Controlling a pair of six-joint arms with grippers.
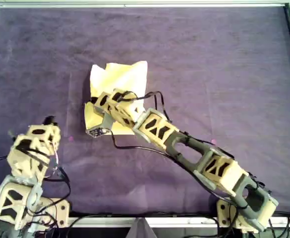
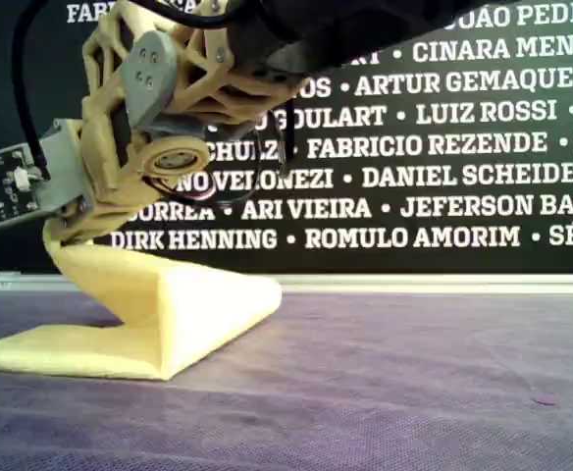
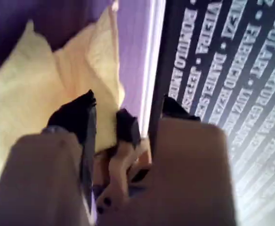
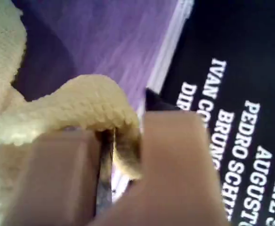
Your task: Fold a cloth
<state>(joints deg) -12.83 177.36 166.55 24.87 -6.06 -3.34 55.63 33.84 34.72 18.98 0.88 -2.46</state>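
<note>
Dark purple table covering (image 1: 224, 74) fills the overhead view, and at its lower left we see the left gripper (image 3: 104, 117) drawn back, well apart from the cloth; we cannot tell how its blurred jaws stand. Left of centre lies the pale yellow cloth (image 1: 122, 77), one edge lifted off the covering. From the lower right, the right gripper (image 4: 111, 150) reaches in, pinching that raised edge.
</note>
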